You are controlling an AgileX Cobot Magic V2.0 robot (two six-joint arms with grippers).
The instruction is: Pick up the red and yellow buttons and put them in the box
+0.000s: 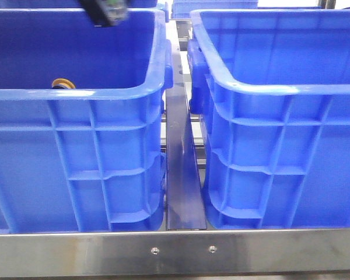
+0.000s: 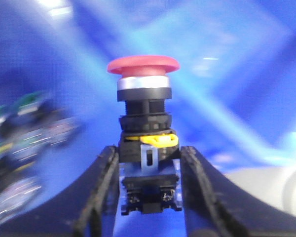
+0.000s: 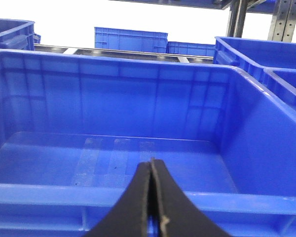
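Left gripper (image 2: pixel 149 197): clamped on the red button (image 2: pixel 143 64), pinching the dark lower body; cap points away from the fingers, sits straight betw. them.
Where: gripper high over the far edge of the left crate (image 1: pixel 105 90) in front view; wrist view blurred, so arm prob. moving.
Yellow button (image 1: pixel 63 83): only an orange-ish cap edge peeks above the left crate's near rim, inside it; rest hidden.
Other parts: blurry pile of green/dark bits beside the red button in left wrist view, can't ID.
Right gripper (image 3: pixel 152 197): fingers pressed together, nothing betw. them; parked at the near rim of the right crate (image 3: pixel 113 123), whose floor looks bare.
Step (my read): carrying red button to the right crate, likely the target box.
Do it well: keep grip firm on the body, clear both rims plus the metal strip (image 1: pixel 181 175) betw. crates, get well inside the right crate's walls, lower before letting go so it doesn't bounce.
Risk: button twisting in grip if swung fast.
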